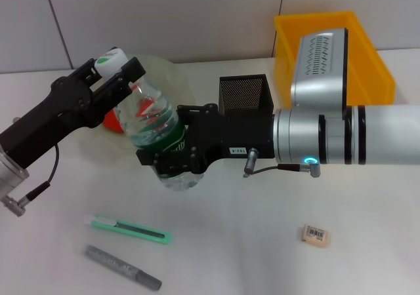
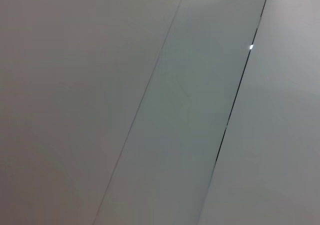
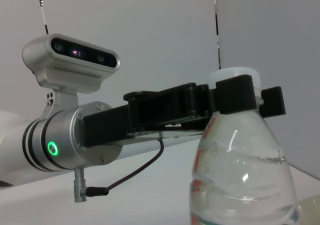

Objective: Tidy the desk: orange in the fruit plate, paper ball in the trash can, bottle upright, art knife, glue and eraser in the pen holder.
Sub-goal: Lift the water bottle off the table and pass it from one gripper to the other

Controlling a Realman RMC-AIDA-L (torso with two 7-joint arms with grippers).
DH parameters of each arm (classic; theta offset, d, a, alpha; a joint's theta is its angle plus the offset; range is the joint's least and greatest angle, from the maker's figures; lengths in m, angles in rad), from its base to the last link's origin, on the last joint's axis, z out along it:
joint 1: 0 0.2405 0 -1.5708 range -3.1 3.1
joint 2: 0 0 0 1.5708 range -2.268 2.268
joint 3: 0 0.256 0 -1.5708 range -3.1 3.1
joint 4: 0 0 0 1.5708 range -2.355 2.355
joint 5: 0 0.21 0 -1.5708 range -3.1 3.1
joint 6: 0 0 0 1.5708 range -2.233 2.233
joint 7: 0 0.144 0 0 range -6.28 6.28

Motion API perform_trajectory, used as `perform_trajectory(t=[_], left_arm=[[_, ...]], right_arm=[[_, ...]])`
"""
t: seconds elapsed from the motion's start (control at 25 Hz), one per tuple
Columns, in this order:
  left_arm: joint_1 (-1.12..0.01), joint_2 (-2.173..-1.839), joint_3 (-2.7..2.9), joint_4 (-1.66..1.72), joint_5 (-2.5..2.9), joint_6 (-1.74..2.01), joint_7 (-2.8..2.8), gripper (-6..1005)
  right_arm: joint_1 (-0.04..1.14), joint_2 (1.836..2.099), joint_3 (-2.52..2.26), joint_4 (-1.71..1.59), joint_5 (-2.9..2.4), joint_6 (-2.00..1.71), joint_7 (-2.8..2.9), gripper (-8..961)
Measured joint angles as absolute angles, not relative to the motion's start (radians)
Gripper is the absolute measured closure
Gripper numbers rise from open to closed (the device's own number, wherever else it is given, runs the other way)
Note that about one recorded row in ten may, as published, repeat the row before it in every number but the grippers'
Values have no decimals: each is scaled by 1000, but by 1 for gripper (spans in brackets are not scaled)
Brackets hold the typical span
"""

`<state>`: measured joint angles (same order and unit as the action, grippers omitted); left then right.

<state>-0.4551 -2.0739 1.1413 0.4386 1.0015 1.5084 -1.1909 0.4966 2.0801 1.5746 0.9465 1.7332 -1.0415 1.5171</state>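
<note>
**Bottle gripped at both ends above the desk**

My left claw is clamped around the white cap of the bottle, its black fingers pressed on either side; the cap carries a small green leaf-shaped mark. My right claw grips the same bottle lower down, closed around the green label band, where pale lettering shows but is too small for me to read. The bottle is clear ribbed plastic, tilted with the cap toward my left arm, and its rounded base hangs well above the white desk.

Through and behind the bottle I see the orange, red-orange and smooth, lying in the fruit plate, a pale-green translucent bowl. The pen holder, a square cup of fine black metal mesh, stands behind my right wrist. Beside it, at the back on my right, is the trash can, a glossy yellow plastic bin.

Near the front edge lies the art knife, flat and mint green with a dark slider strip, and just in front of it the glue, a grey speckled stick with a darker tip. Well apart, toward my right, is the eraser, a small beige block with a white barcode sticker.

A tiny white label with unreadable print sits on my right claw's black housing.
</note>
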Motion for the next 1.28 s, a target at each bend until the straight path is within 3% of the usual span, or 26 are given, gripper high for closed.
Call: perform_trajectory(t=[0.88, 1.28], left_arm=[[-447, -2075, 1146, 439, 1003, 1536, -1188, 559], [-443, -2075, 1146, 438, 1002, 1539, -1189, 560]], right_arm=[[491, 2082, 1572, 950, 1733, -1044, 1514, 188], [491, 2082, 1573, 950, 1727, -1045, 1515, 188]])
